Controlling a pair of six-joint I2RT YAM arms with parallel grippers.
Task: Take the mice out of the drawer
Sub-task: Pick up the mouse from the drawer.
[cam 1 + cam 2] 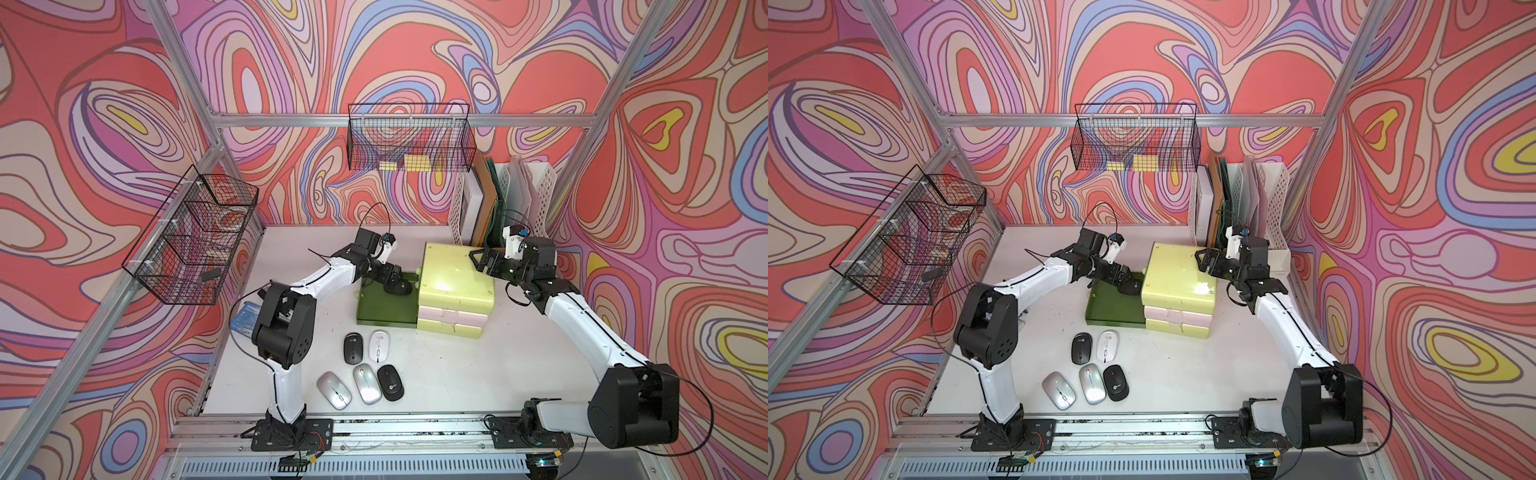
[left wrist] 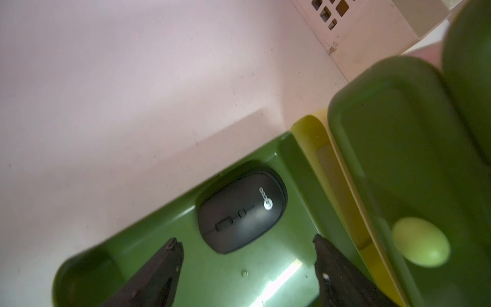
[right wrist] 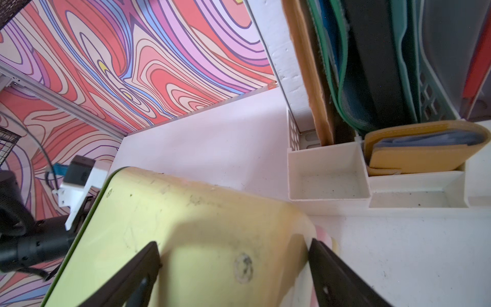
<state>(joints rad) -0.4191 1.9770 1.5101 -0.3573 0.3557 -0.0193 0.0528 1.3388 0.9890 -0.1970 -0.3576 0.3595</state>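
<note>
The green drawer [image 1: 386,311] is pulled out to the left of the yellow drawer unit [image 1: 457,282]. One black mouse [image 2: 240,210] lies inside it, in a far corner against the drawer's wall. My left gripper [image 2: 245,240] hangs open above the drawer [image 2: 225,279], its fingertips higher than the mouse and not touching it; in both top views the gripper [image 1: 395,286] [image 1: 1127,286] hides this mouse. On the table in front lie a black mouse [image 1: 353,345], a white one [image 1: 378,345], two silver ones [image 1: 334,390] [image 1: 367,383] and another black one [image 1: 390,382]. My right gripper [image 3: 233,243] [image 1: 478,259] is open over the unit's back right corner.
A white file organiser [image 1: 498,199] with folders stands behind the unit. Wire baskets hang on the left wall [image 1: 195,237] and back wall [image 1: 411,137]. A blue packet [image 1: 245,320] lies by the left arm's elbow. A closed upper drawer's pale green knob [image 2: 421,242] shows close to the left wrist camera.
</note>
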